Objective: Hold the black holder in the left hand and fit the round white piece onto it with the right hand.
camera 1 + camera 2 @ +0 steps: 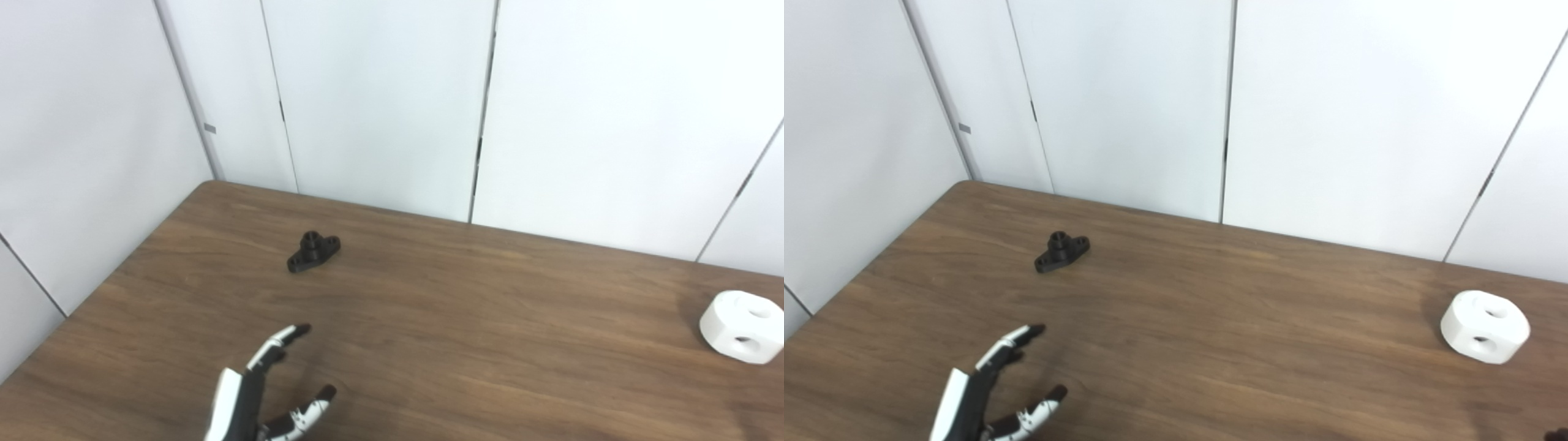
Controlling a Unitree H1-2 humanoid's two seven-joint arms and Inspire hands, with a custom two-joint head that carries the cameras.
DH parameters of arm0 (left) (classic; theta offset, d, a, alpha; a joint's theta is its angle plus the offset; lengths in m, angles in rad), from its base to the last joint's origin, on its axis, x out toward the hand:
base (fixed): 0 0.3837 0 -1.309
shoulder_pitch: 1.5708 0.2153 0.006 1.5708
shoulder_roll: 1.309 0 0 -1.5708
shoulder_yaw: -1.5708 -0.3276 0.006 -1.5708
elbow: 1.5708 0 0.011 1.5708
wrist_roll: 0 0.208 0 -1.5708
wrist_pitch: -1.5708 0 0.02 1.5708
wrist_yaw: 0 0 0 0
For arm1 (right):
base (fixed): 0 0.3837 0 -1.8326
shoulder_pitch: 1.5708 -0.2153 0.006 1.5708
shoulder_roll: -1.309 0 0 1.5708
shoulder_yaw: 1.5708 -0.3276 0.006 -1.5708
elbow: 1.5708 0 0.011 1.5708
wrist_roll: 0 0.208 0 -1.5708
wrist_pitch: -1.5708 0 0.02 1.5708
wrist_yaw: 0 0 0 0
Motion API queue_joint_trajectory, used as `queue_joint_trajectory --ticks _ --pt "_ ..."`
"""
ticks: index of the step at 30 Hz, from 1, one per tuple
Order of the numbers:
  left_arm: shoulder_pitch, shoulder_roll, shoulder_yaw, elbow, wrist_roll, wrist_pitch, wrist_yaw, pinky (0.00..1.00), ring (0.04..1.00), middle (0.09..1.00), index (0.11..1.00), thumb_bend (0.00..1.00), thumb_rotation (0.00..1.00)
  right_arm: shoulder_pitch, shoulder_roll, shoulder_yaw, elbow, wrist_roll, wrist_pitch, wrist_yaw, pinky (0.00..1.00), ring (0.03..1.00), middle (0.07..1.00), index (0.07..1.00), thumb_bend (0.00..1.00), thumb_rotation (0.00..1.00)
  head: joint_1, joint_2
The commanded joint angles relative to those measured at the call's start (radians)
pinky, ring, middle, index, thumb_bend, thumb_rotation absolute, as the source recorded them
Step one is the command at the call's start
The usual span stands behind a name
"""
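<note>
Left robot hand (pixel 257 392) spread empty, black holder (pixel 313 251) well beyond it

This looks like a lab or test room set up for robot trials. A plain wooden table (pixel 465 318) stands in a corner formed by bare white wall panels (pixel 380 104) with thin dark seams. A robot hand (pixel 257 392) reaches over the table, on which lie only two small plastic parts, one black (pixel 313 251) and one white (pixel 743 335), far apart.
</note>
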Motion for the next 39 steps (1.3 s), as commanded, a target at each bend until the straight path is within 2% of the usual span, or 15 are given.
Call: queue_joint_trajectory --ticks 1,6,10,14,17,20,26,32,39 --pt "-0.078 -0.056 0.014 -0.048 0.066 0.039 0.011 0.85 0.871 0.854 0.807 0.73 0.03 0.019 -0.005 -0.001 0.068 0.0 0.002 0.005 1.0 1.0 0.983 0.956 0.61 1.0 0.003 0.004" --pt "-0.137 -0.015 0.027 -0.068 0.193 0.153 -0.023 0.92 0.917 0.885 0.817 0.73 0.17 0.019 -0.007 -0.003 0.059 0.002 0.011 0.0 1.0 1.0 0.982 0.957 0.6 0.99 0.008 0.01" --pt "-0.195 0.012 0.043 -0.04 0.259 0.198 -0.032 0.99 0.946 0.904 0.808 0.75 0.23 0.021 -0.009 -0.005 0.058 0.003 0.012 0.0 1.0 1.0 0.969 0.945 0.57 1.0 0.009 0.012" --pt "-0.251 0.039 0.056 -0.006 0.327 0.269 -0.067 1.0 0.988 0.938 0.788 0.76 0.32 0.025 -0.008 -0.005 0.05 -0.002 0.018 -0.003 1.0 1.0 0.958 0.924 0.58 1.0 0.016 0.019" --pt "-0.294 0.058 0.069 0.034 0.364 0.292 -0.074 1.0 0.999 0.954 0.78 0.78 0.34 0.025 -0.004 -0.004 0.047 -0.011 0.018 -0.007 1.0 0.999 0.95 0.913 0.59 1.0 0.02 0.021" --pt "-0.335 0.075 0.083 0.082 0.382 0.296 -0.066 1.0 1.0 0.959 0.767 0.8 0.34 0.023 -0.004 -0.001 0.048 -0.009 0.02 -0.005 1.0 1.0 0.954 0.913 0.6 1.0 0.019 0.023" --pt "-0.421 0.145 0.089 0.231 0.434 0.298 -0.04 1.0 0.996 0.944 0.75 0.83 0.41 0.018 0.003 0.011 0.046 -0.015 0.024 -0.003 1.0 1.0 0.972 0.937 0.6 1.0 0.014 0.021" --pt "-0.493 0.18 0.101 0.354 0.415 0.309 -0.023 1.0 0.998 0.938 0.742 0.83 0.38 0.018 0.009 0.022 0.04 -0.02 0.039 -0.007 1.0 1.0 0.975 0.946 0.62 1.0 0.007 0.018" --pt "-0.573 0.214 0.104 0.516 0.375 0.29 0.021 1.0 0.976 0.924 0.74 0.84 0.37 0.014 0.015 0.024 0.053 -0.028 0.023 -0.007 1.0 1.0 0.974 0.947 0.58 1.0 -0.002 0.015"
